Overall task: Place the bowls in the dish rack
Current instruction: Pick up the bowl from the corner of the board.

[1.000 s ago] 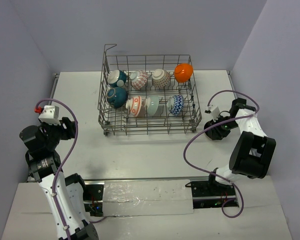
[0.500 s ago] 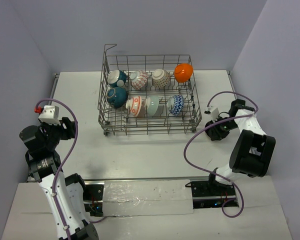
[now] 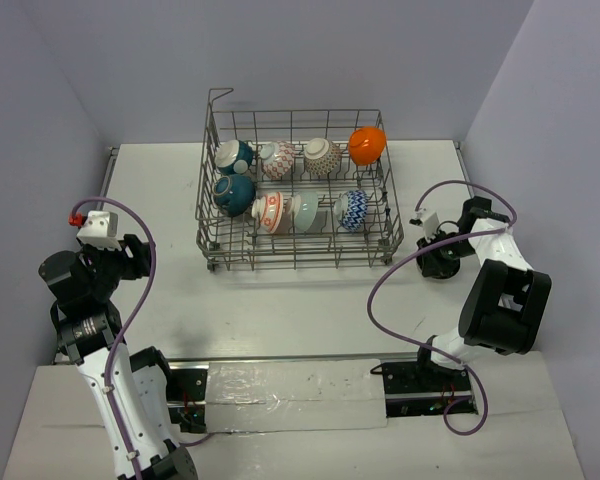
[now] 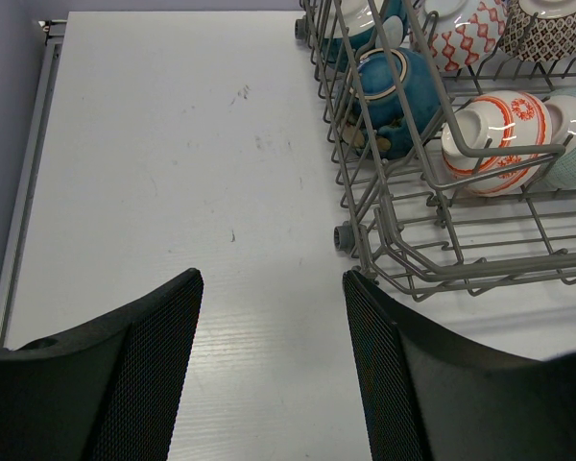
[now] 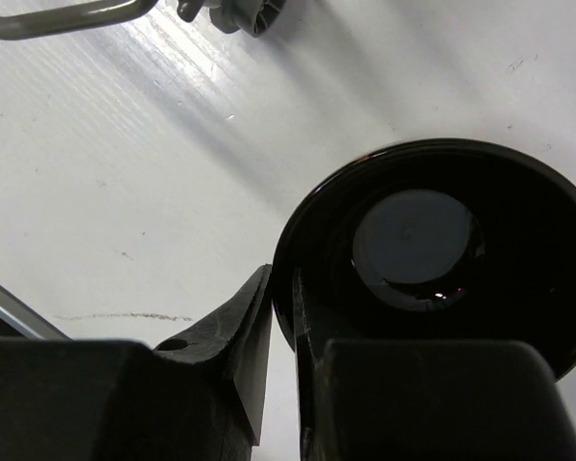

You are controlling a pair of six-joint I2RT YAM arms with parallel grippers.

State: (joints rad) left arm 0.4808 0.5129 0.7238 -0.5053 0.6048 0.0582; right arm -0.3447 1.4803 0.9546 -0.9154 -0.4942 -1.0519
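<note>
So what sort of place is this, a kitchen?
Most likely a robotics test cell, not a kitchen: a left arm and right arm bolted to a plain white table, blank lavender panels boxing it in, and a wire dish rack holding bowls.

Rack: I see the grey wire dish rack point(image 3: 296, 266) far-centre on the table, with a loop at its far-left corner.
Far row, from left: teal bowl point(image 3: 234, 155), red-patterned bowl point(image 3: 277, 158), grey-patterned bowl point(image 3: 322, 156), orange bowl point(image 3: 367, 145), all on edge.
Near row: second teal bowl point(image 3: 234, 192), orange-patterned bowl point(image 3: 268, 211), pale green bowl point(image 3: 307, 212), blue-patterned bowl point(image 3: 352, 209), also on edge.
Outside: black bowl point(image 5: 518, 250), upright on the table near the rack's near-right corner.
</note>
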